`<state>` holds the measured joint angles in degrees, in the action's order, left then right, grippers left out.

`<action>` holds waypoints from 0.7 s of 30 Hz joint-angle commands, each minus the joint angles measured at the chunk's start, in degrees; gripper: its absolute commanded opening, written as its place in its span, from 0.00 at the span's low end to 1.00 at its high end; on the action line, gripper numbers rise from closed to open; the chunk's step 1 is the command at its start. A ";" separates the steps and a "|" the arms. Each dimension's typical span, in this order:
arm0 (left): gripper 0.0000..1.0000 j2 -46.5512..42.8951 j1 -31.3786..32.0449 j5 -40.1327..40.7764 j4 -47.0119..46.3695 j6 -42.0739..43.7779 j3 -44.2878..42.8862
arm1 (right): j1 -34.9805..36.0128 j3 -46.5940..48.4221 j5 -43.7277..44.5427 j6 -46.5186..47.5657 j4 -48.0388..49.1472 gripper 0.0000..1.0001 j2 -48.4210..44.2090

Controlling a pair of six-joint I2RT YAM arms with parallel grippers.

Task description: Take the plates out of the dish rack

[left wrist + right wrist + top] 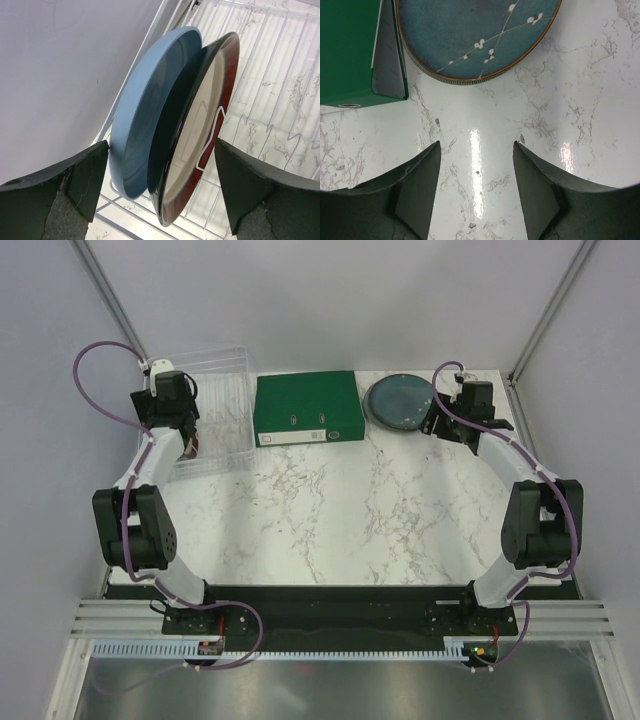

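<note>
On the white marble-patterned table (380,510), the right gripper (476,145) hangs low near the far right corner, its dark padded fingers spread with only bare marble between them. Just beyond them a round dark grey-blue glazed plate (470,30) lies flat, face up, painted with a thin branch and white blossoms, its rim brown and beaded. Just beside it on the left, a green rectangular binder (307,408) lies flat with its long side along the far edge. At the far left corner stands the thin white wire dish rack (225,410), its long axis running near to far along the left edge. The left gripper (161,147) is open wide around two plates standing on edge in it, leaning together. They are a smooth light blue round plate (145,100) and a glossy reddish-brown plate with a cream centre (197,125).
</note>
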<state>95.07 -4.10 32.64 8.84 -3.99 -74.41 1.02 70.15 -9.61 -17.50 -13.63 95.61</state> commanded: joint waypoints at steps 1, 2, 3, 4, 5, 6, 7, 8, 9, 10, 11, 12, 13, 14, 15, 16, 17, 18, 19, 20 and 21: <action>0.93 -6.29 0.23 -1.79 -1.28 -0.32 -0.65 | 0.39 -1.50 -1.03 -1.22 3.43 0.67 -1.83; 0.93 -7.17 0.23 -1.88 -1.28 -0.06 -0.73 | 0.48 -1.77 -1.20 -1.66 3.61 0.67 -1.83; 0.93 -7.70 0.23 -1.79 -1.28 0.03 -0.73 | 0.65 -2.03 -1.47 -1.84 4.22 0.67 -1.75; 0.93 -7.96 0.23 -1.62 -1.28 0.38 -0.65 | 0.65 -2.38 -1.64 -1.93 4.22 0.67 -1.48; 0.93 -8.32 0.23 -1.18 -1.20 0.56 -0.73 | 0.83 -2.56 -1.90 -1.93 4.40 0.67 -1.40; 0.93 -8.67 0.23 -0.92 -1.11 0.65 -0.65 | 0.92 -2.56 -1.99 -1.93 4.75 0.67 -1.39; 0.93 -8.93 0.23 -1.00 -1.28 0.56 -0.30 | 1.00 -2.82 -2.08 -1.93 4.66 0.67 -1.31; 0.94 -9.02 0.23 -1.26 -1.54 0.82 -0.03 | 1.01 -2.83 -2.08 -2.01 4.75 0.67 -1.13; 0.94 -8.76 0.14 -1.35 -1.46 0.91 0.06 | 1.09 -2.83 -2.08 -1.93 4.84 0.67 -1.22; 0.94 -8.50 0.14 -1.35 -1.46 0.74 0.06 | 1.01 -2.83 -2.08 -1.84 4.84 0.67 -1.13; 0.94 -8.15 0.23 -1.62 -1.46 0.65 -0.03 | 1.01 -2.74 -2.08 -1.93 4.84 0.67 -1.13; 0.94 -7.45 0.23 -1.79 -1.37 0.48 -0.03 | 1.09 -2.82 -2.08 -1.75 4.75 0.67 -1.13; 0.94 -7.09 0.23 -1.79 -1.28 0.13 -0.03 | 1.09 -2.83 -2.00 -1.84 4.84 0.67 -1.13; 0.94 -6.74 0.14 -2.05 -1.37 -0.05 -0.12 | 1.01 -2.83 -2.08 -1.84 4.75 0.67 -0.96; 0.94 -6.04 0.23 -2.32 -1.28 -0.23 -0.21 | 1.09 -2.74 -2.08 -1.75 4.84 0.67 -1.04; 0.93 -5.69 0.23 -2.58 -1.37 -0.49 -0.29 | 1.09 -2.74 -2.08 -1.84 4.84 0.67 -0.87; 0.93 -5.25 0.14 -2.67 -1.37 -0.67 -0.30 | 1.01 -2.82 -2.08 -1.84 4.93 0.67 -0.78; 0.93 -4.98 0.14 -2.76 -1.46 -0.76 -0.64 | 1.09 -2.74 -2.08 -1.75 5.10 0.67 -0.69; 0.93 -4.02 0.23 -2.93 -1.37 -0.76 -0.73 | 1.09 -2.91 -2.08 -1.93 5.02 0.67 -0.52; 0.93 -3.58 0.23 -3.28 -1.28 -0.67 -1.00 | 1.09 -3.00 -2.08 -1.93 5.19 0.67 -0.52; 0.93 -3.22 0.23 -3.37 -1.37 -0.67 -1.26 | 1.01 -3.26 -2.17 -2.01 5.63 0.67 -0.43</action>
<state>90.04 -3.99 30.24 8.67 -4.01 -74.39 1.89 67.26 -10.70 -18.90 -10.68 95.61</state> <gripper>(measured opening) 0.929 0.668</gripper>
